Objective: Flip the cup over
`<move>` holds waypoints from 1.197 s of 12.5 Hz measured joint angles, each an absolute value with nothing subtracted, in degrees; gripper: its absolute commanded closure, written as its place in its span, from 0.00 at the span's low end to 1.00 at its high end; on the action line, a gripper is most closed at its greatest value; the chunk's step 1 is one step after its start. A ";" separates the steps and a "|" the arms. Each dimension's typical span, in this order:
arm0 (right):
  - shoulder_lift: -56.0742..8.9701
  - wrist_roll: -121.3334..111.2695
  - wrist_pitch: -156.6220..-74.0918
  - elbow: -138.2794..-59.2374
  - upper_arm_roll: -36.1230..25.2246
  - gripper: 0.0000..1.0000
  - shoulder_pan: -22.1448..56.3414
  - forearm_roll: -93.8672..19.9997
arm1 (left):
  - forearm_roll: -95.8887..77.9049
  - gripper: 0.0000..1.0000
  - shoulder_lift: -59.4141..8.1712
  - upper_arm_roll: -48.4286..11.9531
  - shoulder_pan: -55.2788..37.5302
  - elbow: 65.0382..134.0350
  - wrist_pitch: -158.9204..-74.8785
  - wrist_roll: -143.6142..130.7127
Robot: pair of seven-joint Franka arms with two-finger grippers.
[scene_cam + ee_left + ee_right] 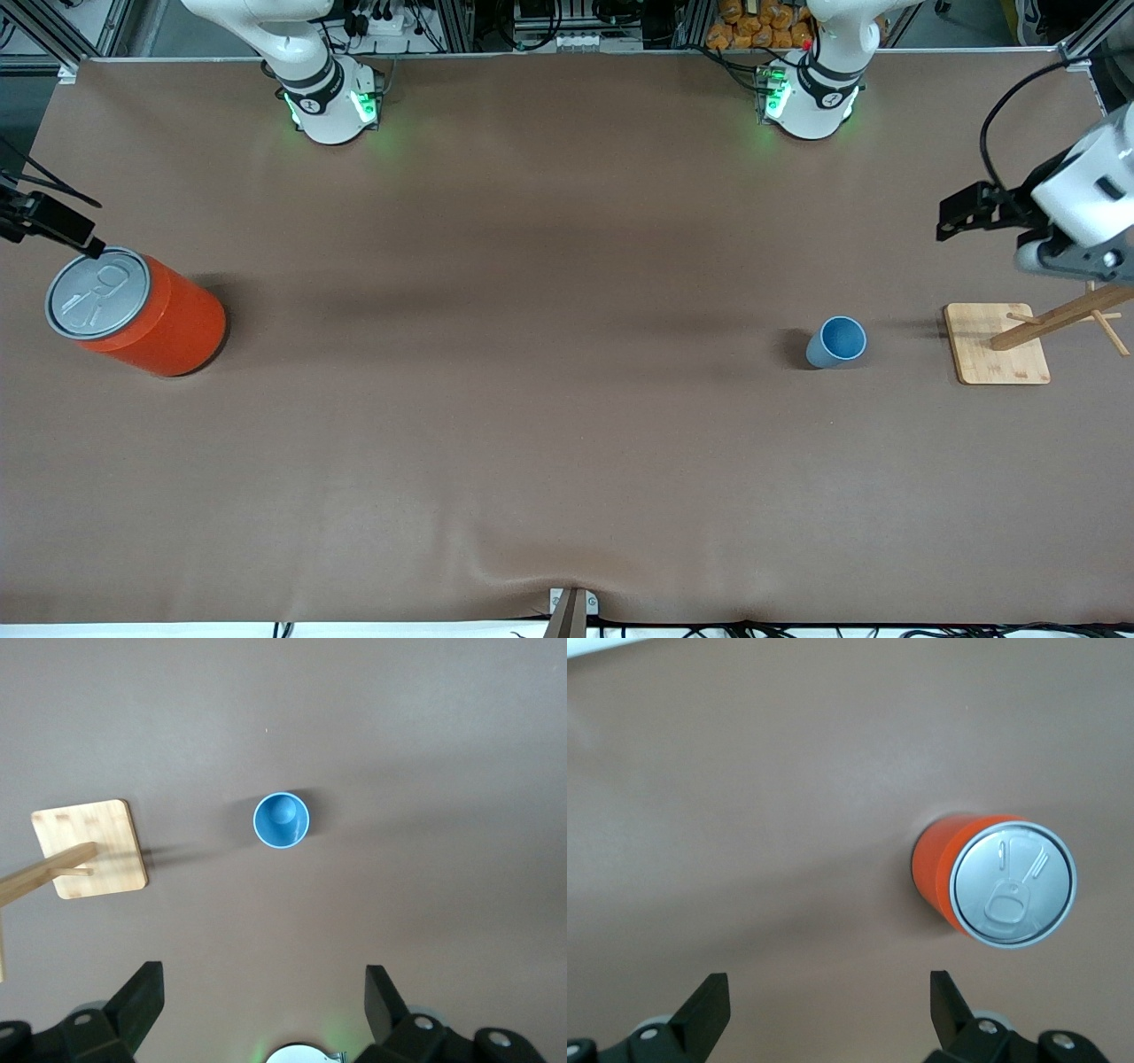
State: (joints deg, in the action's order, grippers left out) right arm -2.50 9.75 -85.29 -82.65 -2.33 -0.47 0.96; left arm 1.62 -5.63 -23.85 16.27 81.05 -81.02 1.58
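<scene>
Lower right of the front view: cup (836, 342) upright on the brown table (532, 443), mouth up, near the wooden stand (997, 343). Above the stand at the right edge, left gripper (264, 1005), 2 fingers apart, empty. At the left edge over the orange can (137, 312), right gripper (829, 1010), fingers apart, empty.
</scene>
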 measured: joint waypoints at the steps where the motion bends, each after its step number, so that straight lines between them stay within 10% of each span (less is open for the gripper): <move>1: -2.50 9.75 -84.84 -82.65 -2.32 0.00 -0.42 0.96 | 1.62 0.00 -4.39 -23.88 16.24 80.90 -81.03 1.16; 9: -2.47 9.76 -84.61 -83.16 -2.32 0.00 -0.22 0.96 | 1.63 0.00 -1.34 -23.24 17.64 81.42 -86.28 0.39; 15: -1.76 9.76 -84.98 -84.11 -2.34 0.00 -0.22 0.96 | 1.63 0.00 3.74 -6.26 -2.53 89.19 -88.43 -4.85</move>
State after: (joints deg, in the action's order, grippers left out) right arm -1.76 9.76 -84.98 -84.11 -2.34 -0.22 0.96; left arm 1.63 3.74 -6.26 -2.53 89.19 -88.43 -4.85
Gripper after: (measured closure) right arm 0.000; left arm 0.000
